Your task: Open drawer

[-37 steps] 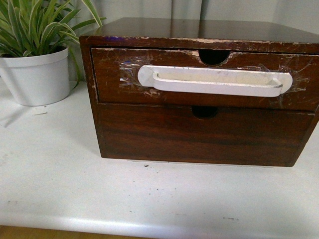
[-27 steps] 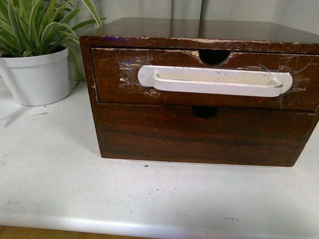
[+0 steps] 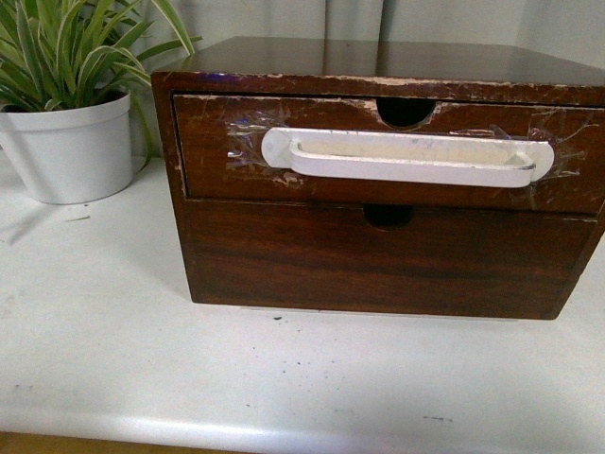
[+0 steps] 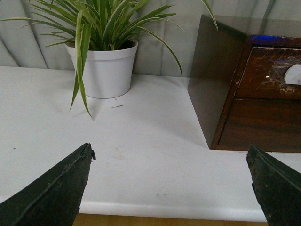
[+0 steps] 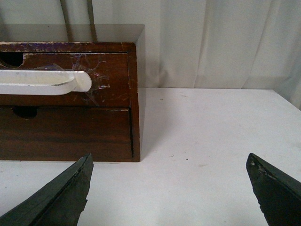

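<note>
The drawer (image 3: 217, 170) is the upper one in a dark wooden chest, shut flush, scratched, with a long white taped-on handle (image 3: 406, 156) and a semicircular notch (image 3: 406, 111) at its top edge. In the left wrist view its front (image 4: 268, 75) shows at the chest's near corner, and the handle's end (image 5: 47, 82) shows in the right wrist view. My left gripper (image 4: 171, 155) is open over bare table, short of the chest's left corner. My right gripper (image 5: 171, 162) is open too, off the chest's right corner. Neither touches anything. No arm shows in the front view.
Below the drawer sits a plain handle-less drawer front (image 3: 378, 260) with its own notch. A white pot with a striped leafy plant (image 3: 66, 142) stands left of the chest. The white table (image 3: 142, 359) ends at a near edge (image 4: 164, 209). Curtains hang behind.
The front view has shifted slightly, so the chest and pot sit a few pixels lower in it. The drawer stays shut.
</note>
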Available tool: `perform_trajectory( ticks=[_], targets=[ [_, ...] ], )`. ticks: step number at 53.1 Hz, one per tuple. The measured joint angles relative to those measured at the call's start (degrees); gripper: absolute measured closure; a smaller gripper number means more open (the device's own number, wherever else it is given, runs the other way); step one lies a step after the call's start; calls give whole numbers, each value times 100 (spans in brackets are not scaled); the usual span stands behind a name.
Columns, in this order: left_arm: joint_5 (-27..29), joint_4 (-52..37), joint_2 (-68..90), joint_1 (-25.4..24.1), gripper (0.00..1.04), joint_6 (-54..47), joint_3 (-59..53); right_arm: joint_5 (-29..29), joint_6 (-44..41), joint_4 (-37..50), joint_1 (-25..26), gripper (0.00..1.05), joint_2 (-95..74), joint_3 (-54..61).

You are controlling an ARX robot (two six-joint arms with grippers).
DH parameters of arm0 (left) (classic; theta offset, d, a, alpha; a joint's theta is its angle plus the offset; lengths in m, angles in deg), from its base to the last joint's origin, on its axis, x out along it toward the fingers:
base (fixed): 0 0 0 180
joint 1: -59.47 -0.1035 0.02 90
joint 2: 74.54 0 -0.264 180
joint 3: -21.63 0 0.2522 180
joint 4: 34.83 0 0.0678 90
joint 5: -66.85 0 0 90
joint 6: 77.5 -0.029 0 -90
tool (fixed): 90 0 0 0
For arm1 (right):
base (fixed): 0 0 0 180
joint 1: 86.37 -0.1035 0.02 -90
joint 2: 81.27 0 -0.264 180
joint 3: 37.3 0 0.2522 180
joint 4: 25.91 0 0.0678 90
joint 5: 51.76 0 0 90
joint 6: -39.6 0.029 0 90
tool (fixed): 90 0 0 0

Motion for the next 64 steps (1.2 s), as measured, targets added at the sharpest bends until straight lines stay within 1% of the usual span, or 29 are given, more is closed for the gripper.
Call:
perform_trajectory(
  ticks=[38, 39, 40, 41, 42, 43, 44, 45, 46, 50, 52, 53, 59, 64],
  targets=[
    [0, 0, 0, 0, 6, 0, 0, 0, 0, 0, 0, 9, 0, 0],
    [37, 0, 0, 7, 6, 0, 0, -96, -28, -15, 20, 9, -13, -2],
    [232, 0, 17, 81, 6, 9, 0, -393, -116, -125, 127, 9, -76, -35],
    [422, -2, 33, 131, 6, 13, 0, -839, -221, -282, 247, 9, -162, -98],
    [765, -7, 68, 256, 6, 17, 2, -1060, -251, -348, 326, 9, -221, -122],
    [1084, -31, 116, 389, 6, 15, 4, -1499, -380, -417, 470, 9, -358, -173],
    [1274, -59, 181, 522, 6, 7, 4, -2081, -599, -435, 636, 9, -575, -238],
    [1504, -144, 293, 675, 6, -22, 22, -2361, -713, -435, 699, 9, -708, -284],
    [1495, -190, 385, 741, 6, -42, 46, -2577, -802, -435, 741, 9, -835, -326],
    [1202, -348, 765, 841, 6, -184, 173, -3169, -1246, -490, 815, 9, -1305, -542],
    [870, -444, 1069, 822, 6, -326, 286, -3287, -1460, -407, 826, 9, -1512, -649],
    [785, -459, 1141, 813, 6, -361, 319, -3311, -1547, -365, 824, 9, -1655, -734],
    [-501, -535, 2251, 726, 6, -1185, 848, -3272, -2317, -341, 719, 9, -2533, -1331],
    [-1239, -538, 2966, 608, 6, -1816, 1244, -3121, -2778, -339, 516, 9, -3139, -1707]
  ],
)
